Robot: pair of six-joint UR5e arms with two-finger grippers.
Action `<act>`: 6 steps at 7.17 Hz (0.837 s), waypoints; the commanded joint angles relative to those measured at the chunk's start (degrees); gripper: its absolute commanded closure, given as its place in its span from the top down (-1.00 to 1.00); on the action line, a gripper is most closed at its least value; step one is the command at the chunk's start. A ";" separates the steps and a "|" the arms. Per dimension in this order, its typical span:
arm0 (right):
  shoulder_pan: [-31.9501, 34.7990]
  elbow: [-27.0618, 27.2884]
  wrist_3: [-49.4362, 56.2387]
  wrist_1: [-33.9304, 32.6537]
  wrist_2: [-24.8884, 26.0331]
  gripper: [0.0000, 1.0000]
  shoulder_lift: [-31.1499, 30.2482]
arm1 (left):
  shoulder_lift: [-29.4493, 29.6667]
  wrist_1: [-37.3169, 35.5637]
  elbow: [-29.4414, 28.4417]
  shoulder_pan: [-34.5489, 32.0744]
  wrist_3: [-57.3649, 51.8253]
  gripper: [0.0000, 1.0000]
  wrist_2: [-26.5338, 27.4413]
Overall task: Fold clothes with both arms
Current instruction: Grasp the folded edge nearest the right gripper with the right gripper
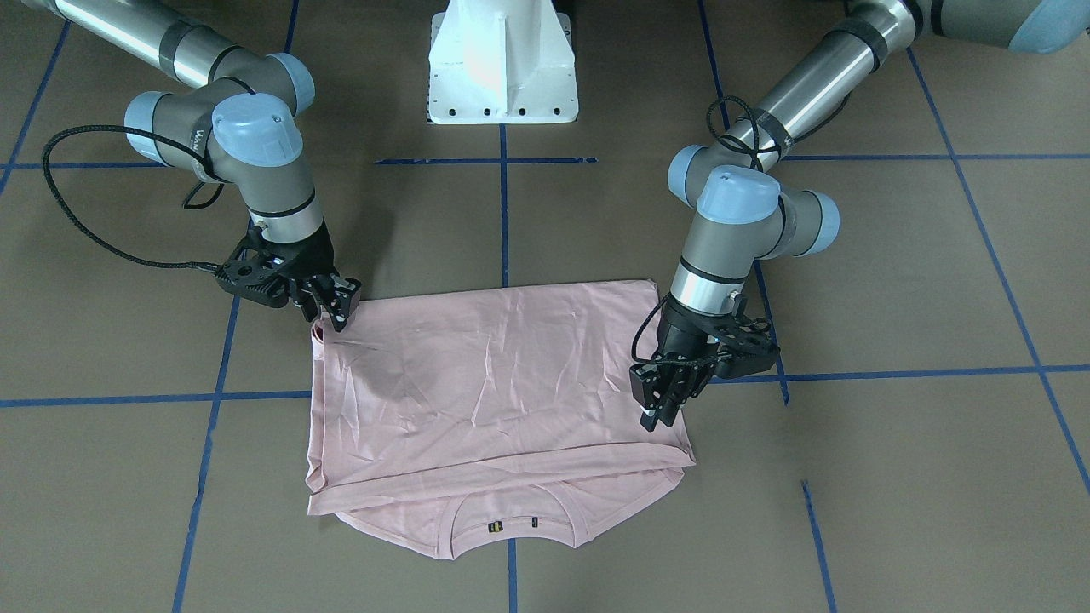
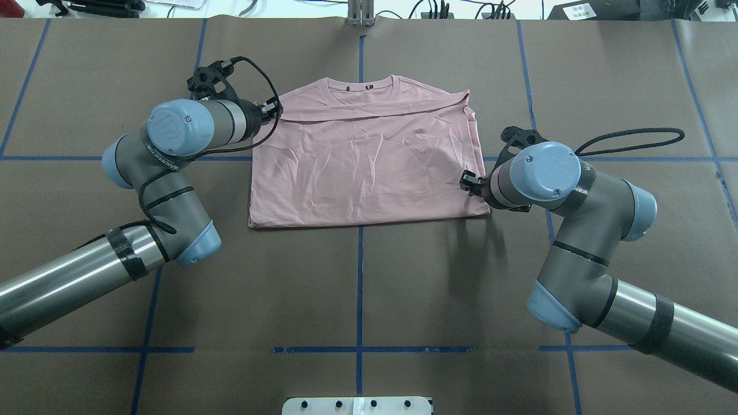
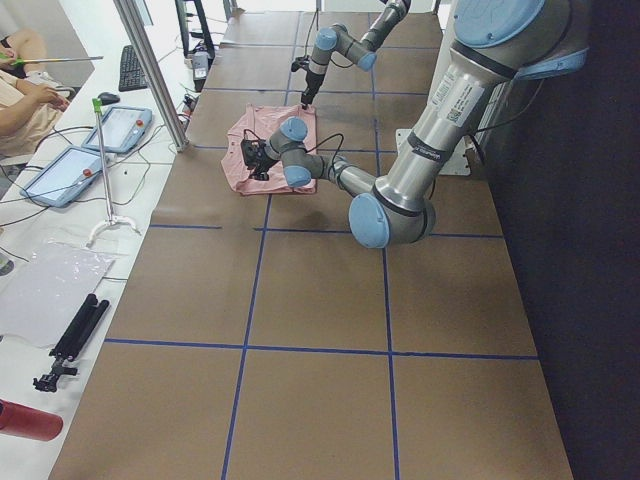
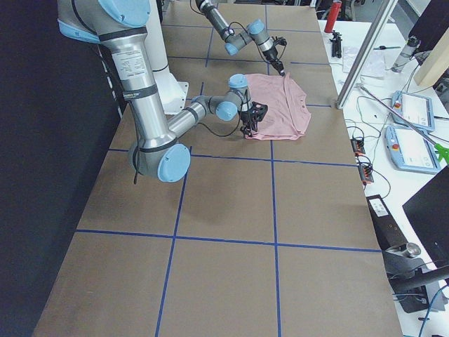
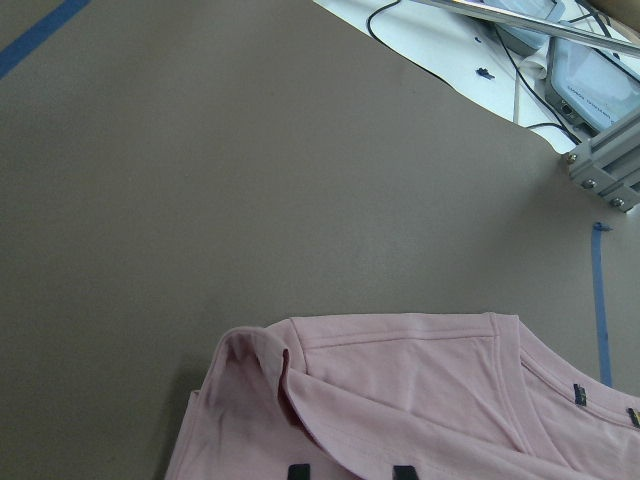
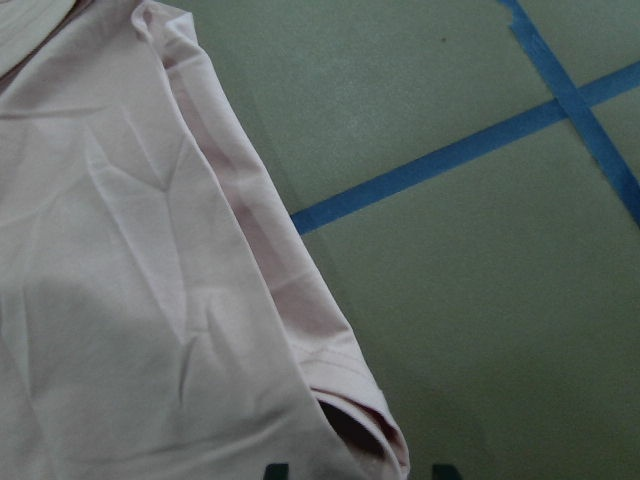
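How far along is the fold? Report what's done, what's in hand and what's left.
Done: the pink T-shirt lies as a rectangle, no sleeves sticking out, its lower half folded up to just below the collar. In hand: the left gripper is at the side edge nearer the collar, and the right gripper is at the opposite corner by the fold; their grip is unclear. Left: probably one more fold across.

T-shirt (image 2: 363, 161) on table (image 2: 357, 276), collar (image 2: 363, 86) at far side
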State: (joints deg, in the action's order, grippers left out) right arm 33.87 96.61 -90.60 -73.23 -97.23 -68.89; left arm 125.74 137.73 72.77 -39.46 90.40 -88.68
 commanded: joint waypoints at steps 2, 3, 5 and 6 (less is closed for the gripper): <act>-0.99 -0.72 -0.02 0.02 0.98 0.08 -0.10 | 0.03 -0.09 0.27 0.08 0.04 -0.22 0.00; -1.17 -0.72 -0.45 0.02 0.99 -0.27 -0.02 | 0.03 -0.09 0.27 0.08 0.04 -0.22 0.00; -1.17 -0.55 -0.46 0.02 0.81 -1.00 0.42 | -0.06 -0.18 0.27 0.08 0.04 -0.22 0.00; -1.09 -0.29 -0.54 0.02 0.72 -1.00 0.43 | -0.06 -0.18 0.27 0.08 0.04 -0.22 0.00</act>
State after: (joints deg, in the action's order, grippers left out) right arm 32.74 96.08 -91.09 -73.21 -96.40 -68.62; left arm 125.70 137.58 73.03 -39.38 90.44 -88.68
